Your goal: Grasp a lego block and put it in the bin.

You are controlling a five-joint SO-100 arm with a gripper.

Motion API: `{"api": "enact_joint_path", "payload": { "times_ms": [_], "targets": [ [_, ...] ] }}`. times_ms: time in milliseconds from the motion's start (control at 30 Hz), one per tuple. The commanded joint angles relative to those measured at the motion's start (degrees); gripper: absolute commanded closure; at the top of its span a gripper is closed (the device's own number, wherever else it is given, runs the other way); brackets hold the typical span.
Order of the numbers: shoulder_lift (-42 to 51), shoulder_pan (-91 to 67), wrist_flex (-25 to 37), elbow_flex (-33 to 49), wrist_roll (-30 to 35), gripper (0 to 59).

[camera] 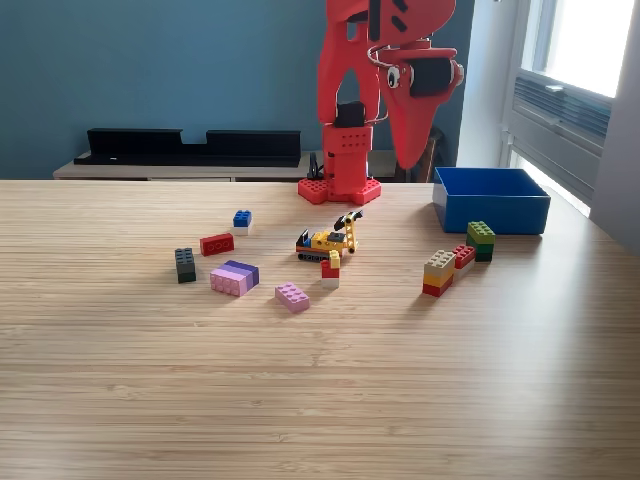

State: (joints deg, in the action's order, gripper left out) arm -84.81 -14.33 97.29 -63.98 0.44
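A red robot arm (350, 110) is seen at the back of the wooden bench (320, 400). Its pincer (412, 150) is held up high, well above the blocks; whether it is open cannot be told. A blue bin (490, 212) is placed on the exterior view's right. Just in front of it, a green block (481, 234), a small red block (464, 256) and a tan, yellow and red stack (438, 272) are found. In the middle, a little yellow digger (328, 240) is set. Toward the left, a pink block (292, 296), a purple and pink block (234, 277), a dark block (185, 264), a red block (216, 243) and a blue block (242, 219) are spread apart.

Teal wall (150, 70) — bright window (590, 40)
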Motion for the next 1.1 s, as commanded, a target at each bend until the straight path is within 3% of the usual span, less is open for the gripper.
{"api": "enact_joint_path", "payload": {
  "times_ms": [33, 300, 767, 1100],
  "targets": [
    [-5.2, 3.7, -0.8, 4.7, -0.1, 58.5],
    [-5.1, 16.1, -1.6, 5.2, 1.1, 58.5],
    [-5.1, 42.9, -9.6, -4.8, 4.1, 58.5],
    [-5.1, 53.2, -9.9, -5.2, 5.5, 58.5]
  ]
}}
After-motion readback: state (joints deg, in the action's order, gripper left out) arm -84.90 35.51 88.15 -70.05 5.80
